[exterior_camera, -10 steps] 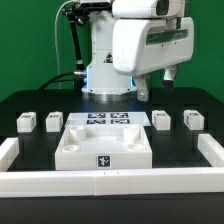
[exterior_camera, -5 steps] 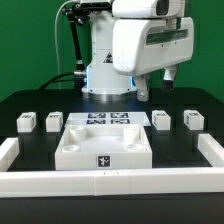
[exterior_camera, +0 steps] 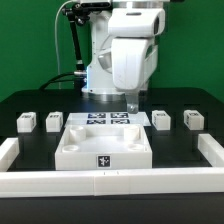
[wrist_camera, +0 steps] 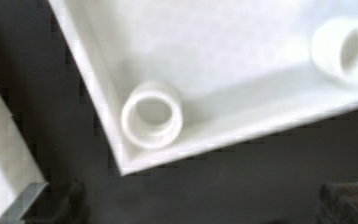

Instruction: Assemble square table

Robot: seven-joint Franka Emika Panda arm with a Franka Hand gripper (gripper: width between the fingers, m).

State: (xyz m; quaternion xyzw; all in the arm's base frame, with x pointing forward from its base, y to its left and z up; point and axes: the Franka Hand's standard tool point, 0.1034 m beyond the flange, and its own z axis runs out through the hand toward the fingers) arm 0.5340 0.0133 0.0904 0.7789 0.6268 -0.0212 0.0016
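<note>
Only table top corner visible in wrist view; gripper blurred.

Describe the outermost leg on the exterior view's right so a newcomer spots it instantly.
Find the big white square tabletop at centre. To its right in the exterior view stand two small tagged white blocks. The outermost leg is the farther one, beyond the inner leg.

The tabletop lies on the counter, with the marker board just behind it. Two legs sit at the exterior view's left, two more at its right.
</note>
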